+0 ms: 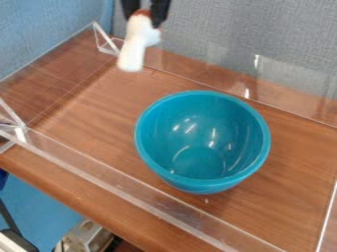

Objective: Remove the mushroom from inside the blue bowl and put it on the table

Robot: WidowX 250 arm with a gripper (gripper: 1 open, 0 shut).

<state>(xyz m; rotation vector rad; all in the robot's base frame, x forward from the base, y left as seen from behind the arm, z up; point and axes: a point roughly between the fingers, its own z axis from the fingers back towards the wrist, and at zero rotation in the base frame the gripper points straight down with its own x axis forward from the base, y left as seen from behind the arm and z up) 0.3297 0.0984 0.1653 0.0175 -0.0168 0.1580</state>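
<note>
The blue bowl (203, 141) stands right of centre on the table (79, 108), and its smooth inside holds nothing. My gripper (146, 17) is high at the top edge of the view, up and to the left of the bowl, mostly cut off by the frame. It is shut on the mushroom (133, 49), whose cream-white stem hangs down, blurred, in the air over the table's far left part. The orange-brown cap sits between the dark fingers (160, 10).
Low clear acrylic walls (93, 169) run around the tabletop, with triangular clear brackets at the back left (116, 41) and the left edge (11, 126). A blue-grey wall stands behind.
</note>
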